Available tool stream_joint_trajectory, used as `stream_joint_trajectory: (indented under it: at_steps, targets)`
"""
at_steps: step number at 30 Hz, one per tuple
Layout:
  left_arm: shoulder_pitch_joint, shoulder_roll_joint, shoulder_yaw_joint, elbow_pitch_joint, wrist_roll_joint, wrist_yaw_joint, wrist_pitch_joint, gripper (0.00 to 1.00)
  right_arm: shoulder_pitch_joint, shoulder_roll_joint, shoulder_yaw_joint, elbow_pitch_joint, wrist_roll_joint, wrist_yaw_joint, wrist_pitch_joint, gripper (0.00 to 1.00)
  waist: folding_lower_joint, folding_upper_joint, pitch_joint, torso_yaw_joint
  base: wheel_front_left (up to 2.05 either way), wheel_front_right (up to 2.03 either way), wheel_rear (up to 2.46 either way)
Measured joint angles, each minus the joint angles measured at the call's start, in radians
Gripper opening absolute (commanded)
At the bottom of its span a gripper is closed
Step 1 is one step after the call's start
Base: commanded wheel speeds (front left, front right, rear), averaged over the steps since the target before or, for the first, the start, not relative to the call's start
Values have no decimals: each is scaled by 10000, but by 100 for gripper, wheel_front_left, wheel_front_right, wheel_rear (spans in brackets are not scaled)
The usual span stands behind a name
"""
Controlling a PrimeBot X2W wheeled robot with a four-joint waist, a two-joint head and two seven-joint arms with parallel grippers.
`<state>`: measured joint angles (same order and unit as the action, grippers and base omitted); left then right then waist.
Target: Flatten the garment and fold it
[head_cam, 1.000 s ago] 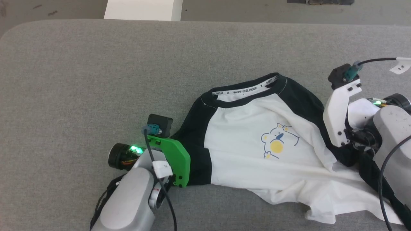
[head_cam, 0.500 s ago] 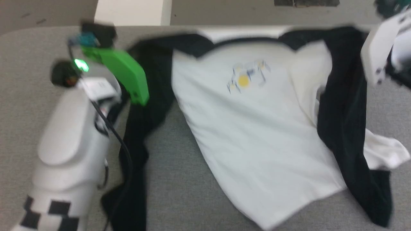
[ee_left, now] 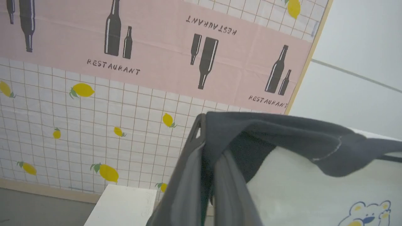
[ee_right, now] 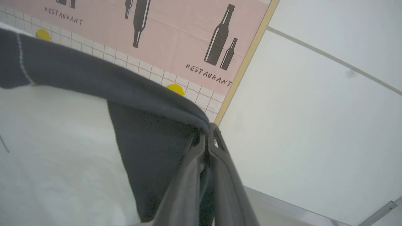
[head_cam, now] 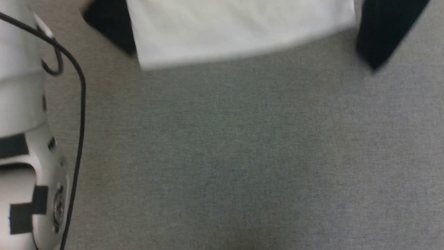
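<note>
Left gripper (ee_left: 205, 135), one fingertip under garment (ee_left: 282, 135)

Head view: from above, steeply down, near the grey cloth-covered counter (head_cam: 242, 156); the white soft-cloth shirt with black sleeves (head_cam: 236, 31) crosses its top edge. Left and right wrist views: along the left claw (ee_left: 205, 135) and right claw (ee_right: 209, 135), tilted up, close against the shirt; both share the pink-and-white wall poster of bottles and lemons (ee_left: 94, 94).
</note>
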<state>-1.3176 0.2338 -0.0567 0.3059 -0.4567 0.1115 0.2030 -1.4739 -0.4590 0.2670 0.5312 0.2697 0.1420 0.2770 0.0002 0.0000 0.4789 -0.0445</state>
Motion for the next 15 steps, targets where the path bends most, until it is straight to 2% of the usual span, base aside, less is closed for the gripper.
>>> stream_joint_trajectory:
  at_steps: [4, 8, 11, 15]
  targets:
    - [-897, -10, 100, -2, 96, 31, -947, 0, -809, 334, -535, -84, -790, 0, -888, 0, 0, 0, 436, -156, 0, 0, 0]
    - [-1015, 132, 61, 171, 100, -203, -1264, 0, -879, 430, -397, -63, -1037, -2, -1214, 0, 0, 0, 637, -251, 0, 0, 0]
    - [-436, 393, -288, 543, 443, -456, -1237, 0, -375, 428, 31, 31, -951, -4, -1323, 0, -1, 0, 567, -237, 0, 0, 0]
    - [1266, 616, -779, 1024, 652, -761, -1127, 0, 1241, 412, 782, 198, -410, -13, -1469, 0, -1, 0, 310, -169, 0, 0, 0]
